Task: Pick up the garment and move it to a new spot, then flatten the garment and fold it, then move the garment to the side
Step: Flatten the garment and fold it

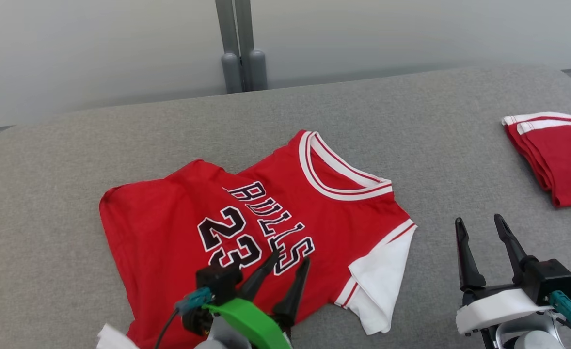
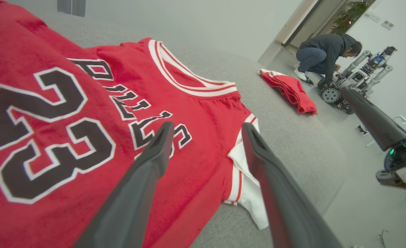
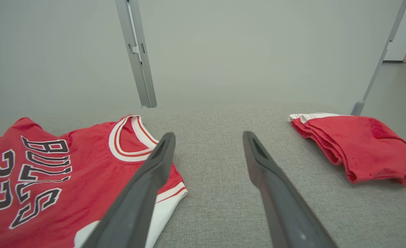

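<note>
Two steps look left, by my reading: the red Bulls jersey (image 1: 169, 228) lies spread face-up on the grey padded surface (image 1: 411, 121), mostly flat apart from a crease near its far shoulder, so folding and the shift to the side are not yet done. The left jaws stand wide and empty, hovering low over the jersey's printed lettering, tips angled toward its white sleeve (image 1: 382, 276). The right jaws, equally wide and holding nothing, point forward above bare surface just right of that sleeve. A folded red garment (image 1: 557, 165) sits ahead and to their right.
</note>
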`<state>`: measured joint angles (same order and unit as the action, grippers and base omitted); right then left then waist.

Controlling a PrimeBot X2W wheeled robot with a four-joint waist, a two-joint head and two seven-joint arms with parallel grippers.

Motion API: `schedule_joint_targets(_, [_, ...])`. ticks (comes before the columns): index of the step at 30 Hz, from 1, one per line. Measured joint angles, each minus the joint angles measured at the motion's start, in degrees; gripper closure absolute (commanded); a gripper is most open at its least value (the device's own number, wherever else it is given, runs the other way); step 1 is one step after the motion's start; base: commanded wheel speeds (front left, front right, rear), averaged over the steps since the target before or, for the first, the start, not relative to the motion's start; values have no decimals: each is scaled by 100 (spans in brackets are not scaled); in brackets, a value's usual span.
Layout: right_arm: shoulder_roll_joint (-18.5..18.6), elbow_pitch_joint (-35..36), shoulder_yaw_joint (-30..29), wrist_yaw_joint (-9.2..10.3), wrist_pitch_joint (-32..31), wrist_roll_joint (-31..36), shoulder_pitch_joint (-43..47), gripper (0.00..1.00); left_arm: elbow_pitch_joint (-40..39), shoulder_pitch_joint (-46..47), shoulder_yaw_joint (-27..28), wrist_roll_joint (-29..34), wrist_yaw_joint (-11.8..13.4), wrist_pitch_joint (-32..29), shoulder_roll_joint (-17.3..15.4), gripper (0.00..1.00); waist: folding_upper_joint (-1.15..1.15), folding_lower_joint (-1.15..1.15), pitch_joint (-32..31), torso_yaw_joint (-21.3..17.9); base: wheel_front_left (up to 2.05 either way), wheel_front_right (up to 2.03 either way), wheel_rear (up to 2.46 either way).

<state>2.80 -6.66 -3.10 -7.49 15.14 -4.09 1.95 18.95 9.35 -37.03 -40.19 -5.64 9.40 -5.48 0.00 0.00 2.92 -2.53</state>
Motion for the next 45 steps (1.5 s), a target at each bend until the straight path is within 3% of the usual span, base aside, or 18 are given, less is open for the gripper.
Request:
schedule_joint_targets(7, [3,-36,80,0,-1,-134,-185,0,937,972,-833,-201,-133,-764,252,0,0,0,233,-472,0,0,0])
schedule_joint_targets(19, [4,-68,15,0,0,-247,-125,0,1826,1541,-1411,-893,18,-675,268,0,0,0,493,-1267,0,0,0])
schedule_joint_targets(27, [3,-80,2,0,-1,-265,-125,0,2296,1777,-1534,-1134,269,-216,271,0,0,0,499,-1395,0,0,0])
schedule_joint_targets(36, [4,-82,-40,0,-1,-277,-111,0,2499,1911,-1941,-1383,111,-178,269,2,0,0,530,-1368,0,0,0])
schedule_joint_targets(38, [3,-88,-34,0,0,-290,-116,0,2516,1946,-2012,-1432,111,-160,268,36,0,0,544,-1381,0,0,0])
schedule_joint_targets(41, [3,-101,-36,0,-1,-299,-125,0,2527,1983,-2116,-1524,111,-79,267,100,0,0,561,-1406,0,0,0])
schedule_joint_targets(45, [4,-136,-66,0,-1,-324,-125,0,2548,2064,-2262,-1611,102,-10,267,100,0,0,571,-1433,0,0,0])
